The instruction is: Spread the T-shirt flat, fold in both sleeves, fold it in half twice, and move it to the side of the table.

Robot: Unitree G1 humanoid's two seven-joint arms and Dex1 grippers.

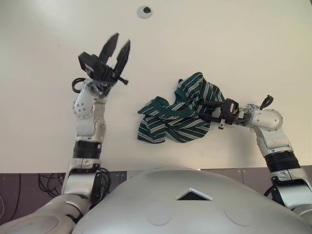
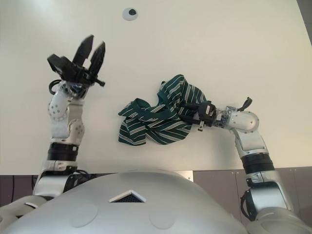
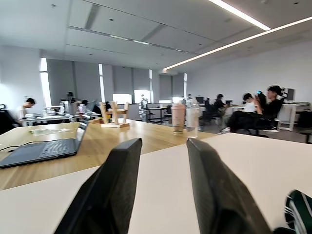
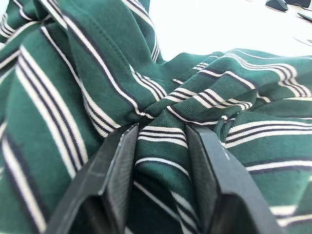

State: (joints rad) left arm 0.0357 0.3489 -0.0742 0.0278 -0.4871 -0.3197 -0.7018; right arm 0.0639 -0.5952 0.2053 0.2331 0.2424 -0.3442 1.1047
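- Lying crumpled mid-way across the table (image 1: 234, 44), the shirt (image 1: 165, 124) is not yet spread, with every fold left to do.
- At its right edge the right gripper (image 1: 204, 110) pinches a bunched fold between its jaws.
- Well apart, the left gripper (image 1: 121, 40) is raised, jaws partly open, empty.

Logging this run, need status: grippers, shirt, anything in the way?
Left gripper open, empty, raised over the table. Right gripper shut on a fold of the T-shirt. T-shirt crumpled, not spread. Small round disc far off, no obstruction.
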